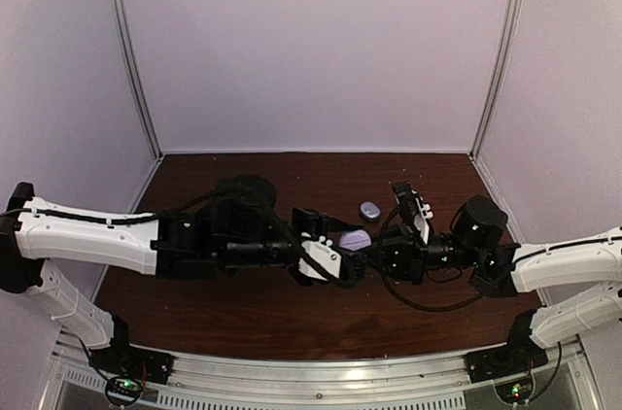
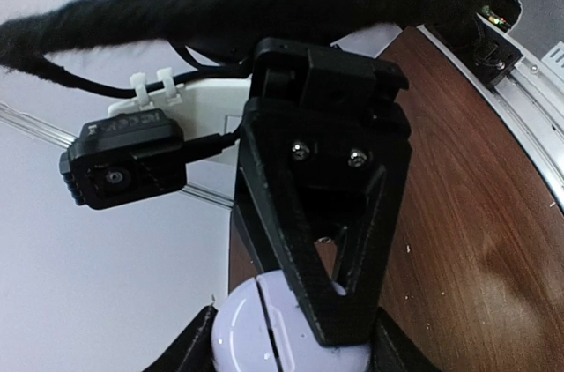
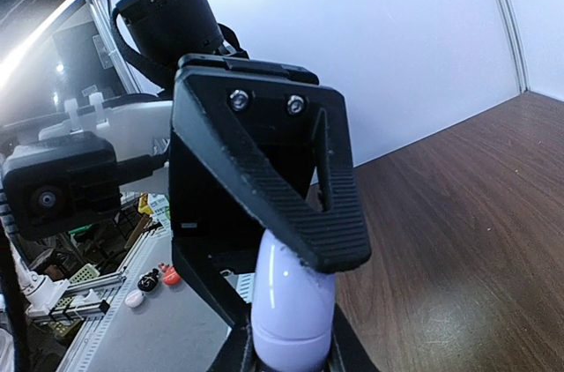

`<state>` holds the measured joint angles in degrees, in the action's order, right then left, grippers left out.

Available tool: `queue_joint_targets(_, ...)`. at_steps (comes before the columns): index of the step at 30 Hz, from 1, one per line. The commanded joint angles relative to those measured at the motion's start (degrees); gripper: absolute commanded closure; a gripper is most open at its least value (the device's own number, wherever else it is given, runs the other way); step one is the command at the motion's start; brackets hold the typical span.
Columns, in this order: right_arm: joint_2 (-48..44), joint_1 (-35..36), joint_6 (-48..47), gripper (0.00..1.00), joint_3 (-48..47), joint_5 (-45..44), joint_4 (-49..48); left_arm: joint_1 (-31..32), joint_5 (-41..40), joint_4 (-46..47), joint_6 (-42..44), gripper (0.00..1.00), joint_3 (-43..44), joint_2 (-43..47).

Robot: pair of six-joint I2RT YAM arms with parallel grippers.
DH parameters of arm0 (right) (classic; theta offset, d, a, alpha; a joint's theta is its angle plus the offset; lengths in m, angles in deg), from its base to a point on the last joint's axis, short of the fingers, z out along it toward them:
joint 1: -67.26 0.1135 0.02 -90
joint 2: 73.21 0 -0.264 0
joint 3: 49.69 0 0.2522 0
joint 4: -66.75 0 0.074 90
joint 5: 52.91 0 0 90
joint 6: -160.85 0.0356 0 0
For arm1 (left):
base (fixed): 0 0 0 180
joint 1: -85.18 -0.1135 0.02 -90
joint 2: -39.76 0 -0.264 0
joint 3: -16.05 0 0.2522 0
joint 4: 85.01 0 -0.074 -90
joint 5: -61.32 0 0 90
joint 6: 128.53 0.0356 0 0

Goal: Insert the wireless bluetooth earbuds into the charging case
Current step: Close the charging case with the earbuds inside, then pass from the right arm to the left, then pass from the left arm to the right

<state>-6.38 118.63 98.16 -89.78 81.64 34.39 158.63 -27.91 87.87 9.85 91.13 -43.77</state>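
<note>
While right gripper [image 3: 282, 279] pinches it | charging case [image 3: 286, 328] | contents unseen

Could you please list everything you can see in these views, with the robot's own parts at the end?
charging case: one, pale lavender, round, mid-table between the two grippers
small rounded object: one, grey-blue, on the table just behind the case
earbuds: none visible
table: one, dark brown wood
right gripper: one, black, shut on the charging case
left gripper: one, black, fingers either side of the case; grip unclear
</note>
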Motion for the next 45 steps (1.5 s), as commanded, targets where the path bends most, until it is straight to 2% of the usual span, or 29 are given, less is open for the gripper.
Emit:
queue_joint_targets(1,0.7,0.1,3.6,1.00,0.9,-0.5,-7.4,1.2,-3.8,2.6,2.9,0.51,-1.6,-0.5)
queue_joint_targets(8,0.7,0.2,3.9,1.00,1.0,-0.7,-7.7,1.5,-4.4,3.0,3.9,0.67,-1.9,-0.4)
queue_joint_targets(11,0.3,0.2,3.8,0.91,1.0,-0.8,-7.5,1.5,-4.5,3.0,3.7,0.72,-2.0,-0.4)
queue_joint_targets(16,-0.3,0.2,2.8,0.71,0.5,-0.8,-6.2,1.5,-3.6,3.4,3.1,0.73,-2.7,0.4)
queue_joint_targets(21,-1.1,0.1,1.8,0.59,0.2,-1.5,-4.1,1.5,-3.1,3.1,3.0,0.74,-3.1,1.1)
queue_joint_targets(23,-1.3,0.1,1.6,0.57,0.1,-1.7,-3.6,1.5,-3.0,3.1,2.9,0.74,-3.1,1.1)
queue_joint_targets(30,-0.3,0.1,1.0,0.64,-0.8,-1.7,-2.2,1.5,-3.0,3.4,2.3,0.74,-3.0,0.9)
queue_joint_targets(36,0.5,0.1,0.7,0.79,-1.5,-1.2,-1.5,1.5,-3.0,3.5,2.3,0.73,-3.1,1.0)
queue_joint_targets(40,0.6,0.1,0.6,0.87,-1.6,-1.2,-1.2,1.4,-3.6,4.3,2.3,0.69,-3.7,0.8)
queue_joint_targets(42,0.6,0.1,0.6,0.90,-1.7,-1.3,-1.1,1.3,-4.5,5.2,2.1,0.62,-4.2,0.8)
queue_joint_targets(45,0.4,-0.3,0.1,0.94,-1.9,-3.1,0.3,0.5,-5.2,6.1,0.3,0.42,-5.0,0.9)
